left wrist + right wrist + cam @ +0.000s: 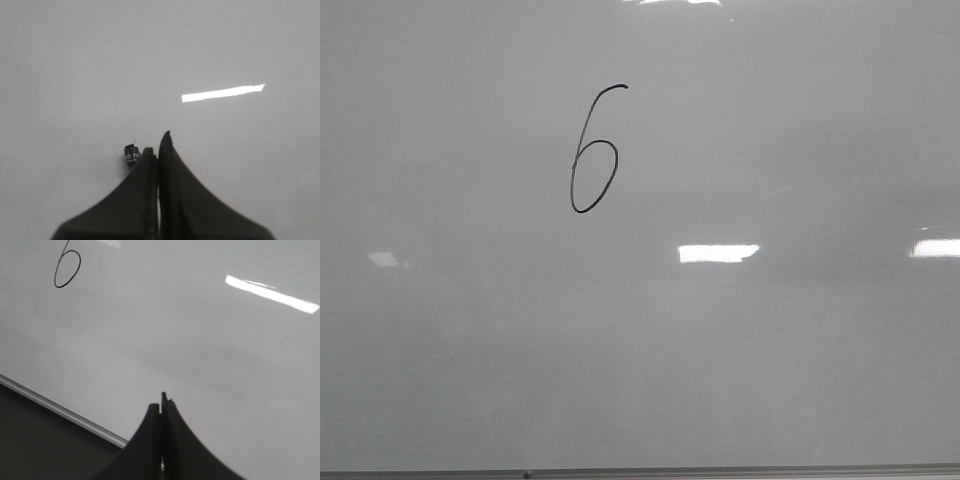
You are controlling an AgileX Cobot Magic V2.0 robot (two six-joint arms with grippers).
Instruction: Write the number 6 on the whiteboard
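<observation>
The whiteboard fills the whole front view, a glossy pale grey panel with a thin dark frame strip along the lower edge of the frame. Bright rectangular light reflections sit at mid-height, right of centre and at the far right edge.

The number 6 stands in the upper middle of the front view, left of centre: a thin black line with a slanted stem and a narrow oval loop. No end effector shows in that view.

In the right wrist view the right end effector rises from the bottom centre, its fingers pressed together with nothing visible between them. The 6 is in the upper left corner there, well apart from the fingertips, and the frame strip crosses the lower left.

In the left wrist view the left end effector is closed on a black marker, whose printed end juts out beside the fingertips. The 6 is not in that view.
</observation>
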